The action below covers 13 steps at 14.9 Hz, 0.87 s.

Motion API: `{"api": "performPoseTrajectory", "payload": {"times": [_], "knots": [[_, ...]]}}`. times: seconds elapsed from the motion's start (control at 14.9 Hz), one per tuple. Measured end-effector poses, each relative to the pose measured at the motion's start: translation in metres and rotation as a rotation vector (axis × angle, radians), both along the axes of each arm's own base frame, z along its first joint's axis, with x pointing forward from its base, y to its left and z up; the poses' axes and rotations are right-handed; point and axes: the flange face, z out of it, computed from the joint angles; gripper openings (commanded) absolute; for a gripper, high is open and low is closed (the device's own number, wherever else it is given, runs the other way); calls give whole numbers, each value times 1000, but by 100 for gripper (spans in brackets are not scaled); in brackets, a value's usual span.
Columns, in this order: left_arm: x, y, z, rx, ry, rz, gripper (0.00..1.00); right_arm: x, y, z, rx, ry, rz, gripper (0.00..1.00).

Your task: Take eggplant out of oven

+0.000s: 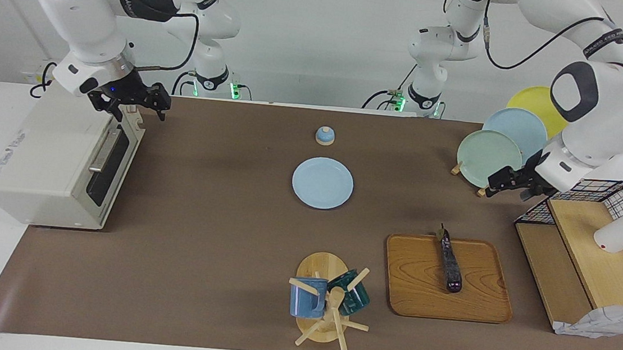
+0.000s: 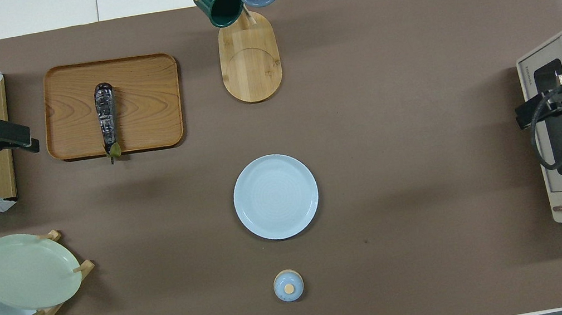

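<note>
The dark purple eggplant (image 1: pixel 450 263) lies on a wooden tray (image 1: pixel 420 286) toward the left arm's end of the table. Its green stem points toward the robots and overhangs the tray's edge; it also shows in the overhead view (image 2: pixel 106 117). The off-white oven (image 1: pixel 47 163) stands at the right arm's end, its glass door shut. My right gripper (image 1: pixel 134 104) hovers open and empty over the oven's door (image 2: pixel 522 116). My left gripper (image 1: pixel 499 187) is open and empty, over the edge of a wooden shelf beside the tray (image 2: pixel 30 139).
A light blue plate (image 1: pixel 322 183) lies mid-table, with a small blue lidded pot (image 1: pixel 324 135) nearer the robots. A mug tree (image 1: pixel 328 300) holds two mugs. A plate rack (image 1: pixel 488 151) and a wire-sided wooden shelf (image 1: pixel 591 261) with a white cup stand at the left arm's end.
</note>
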Motion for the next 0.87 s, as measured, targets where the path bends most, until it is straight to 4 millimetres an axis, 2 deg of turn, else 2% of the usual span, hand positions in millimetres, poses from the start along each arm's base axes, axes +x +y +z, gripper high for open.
{"api": "performPoseTrajectory", "payload": {"times": [0.2,0.34,0.4,0.54,0.67,0.87], "knots": [[-38,-3,61,38,-24,-21,100,6,4,-5,-5,7,-18,100],[-60,-10,84,60,-31,-39,100,9,-1,-3,-5,5,-27,100],[-68,-15,88,67,-28,-50,100,9,-3,-2,-5,5,-30,100],[-80,-29,80,80,-8,-55,100,9,-6,3,-5,-2,-37,100],[-83,-42,73,87,-5,-46,100,10,-9,10,-5,-15,-42,100],[-83,-46,77,118,-8,-50,100,10,-17,14,-5,-23,-57,100]]}}
